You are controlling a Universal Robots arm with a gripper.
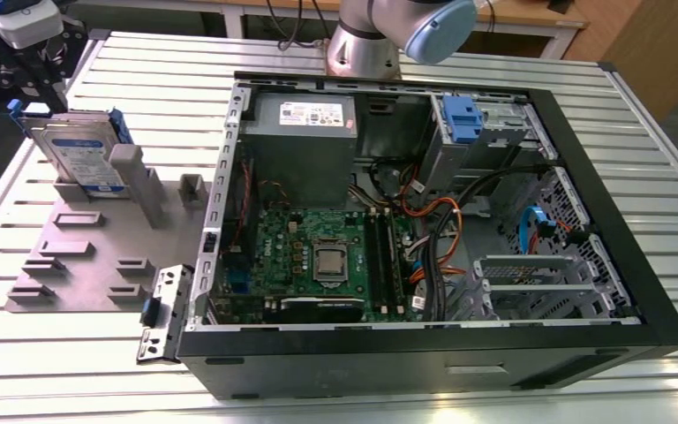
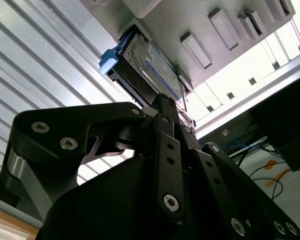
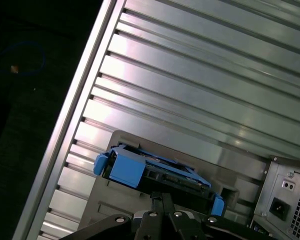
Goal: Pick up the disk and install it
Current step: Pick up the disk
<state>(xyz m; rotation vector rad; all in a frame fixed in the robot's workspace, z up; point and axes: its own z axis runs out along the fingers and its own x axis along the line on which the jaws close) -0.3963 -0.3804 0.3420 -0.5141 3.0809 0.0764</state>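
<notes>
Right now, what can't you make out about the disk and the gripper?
1. Lower end of the disk: exterior view, sunk in the grey holder and behind its post.
2. Label face of the disk: first wrist view, turned away; links of the gripper cover its near edge.
3. Upper body of the gripper: exterior view, cut off by the top edge.

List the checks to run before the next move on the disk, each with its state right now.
1. The disk stands on edge in the grey fixture, leaning slightly: ok.
2. The gripper sits close to the disk's upper edge and lines up with it in both wrist views: ok.
3. Firm grip on the disk: cannot tell.
4. The computer case lies open with its interior exposed: ok.
5. Free path to a drive bay, given the cables strung across the interior below the blue bracket: cannot tell.
</notes>
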